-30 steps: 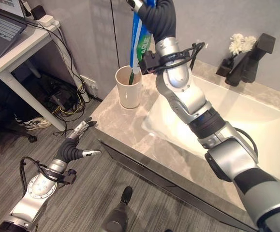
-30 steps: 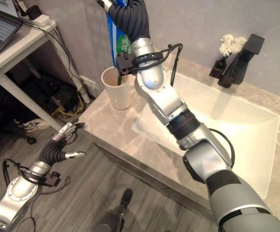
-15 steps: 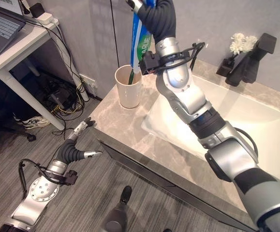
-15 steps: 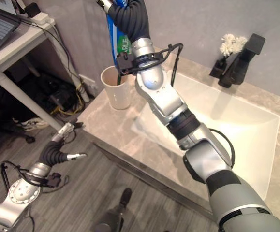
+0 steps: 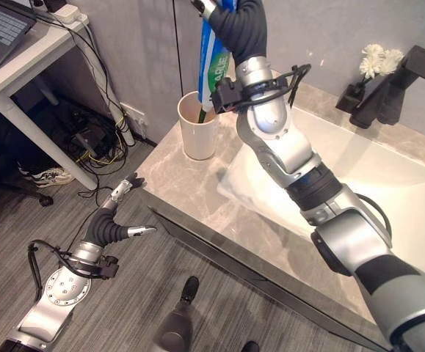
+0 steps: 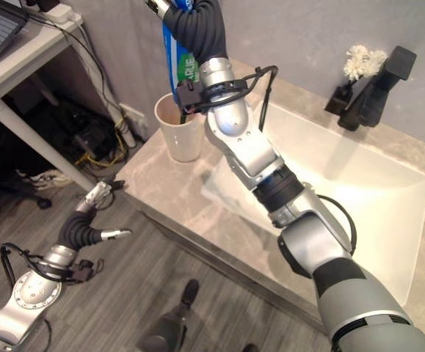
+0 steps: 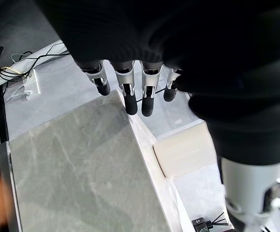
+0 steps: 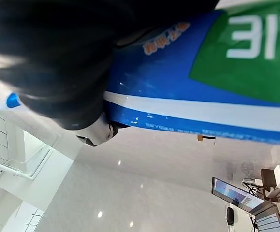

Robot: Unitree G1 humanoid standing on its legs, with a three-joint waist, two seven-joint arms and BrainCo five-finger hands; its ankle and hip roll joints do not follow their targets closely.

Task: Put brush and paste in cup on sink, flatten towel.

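Note:
My right hand [image 5: 239, 20] is raised high at the back left of the counter, shut on a blue and green toothpaste tube [image 5: 216, 57]. The tube hangs upright, and its lower end reaches the mouth of a cream cup [image 5: 199, 137] standing on the counter's corner. Something dark green [image 5: 201, 114] shows inside the cup. In the right wrist view the tube [image 8: 188, 92] runs across my curled hand [image 8: 57, 58]. My left hand [image 5: 118, 213] hangs low in front of the counter, open, with nothing in it; its straight fingers [image 7: 130, 96] point toward the counter's edge.
A white sink basin [image 5: 388, 183] is set in the grey marble counter [image 5: 175, 187]. A black faucet [image 5: 388, 88] and white flowers [image 5: 377, 57] stand at the back right. A white desk [image 5: 21, 55] with a laptop is at the left, with cables [image 5: 95, 143] beneath it.
The camera has shifted slightly. My right hand still holds the tube above the cup, and my left hand has barely moved.

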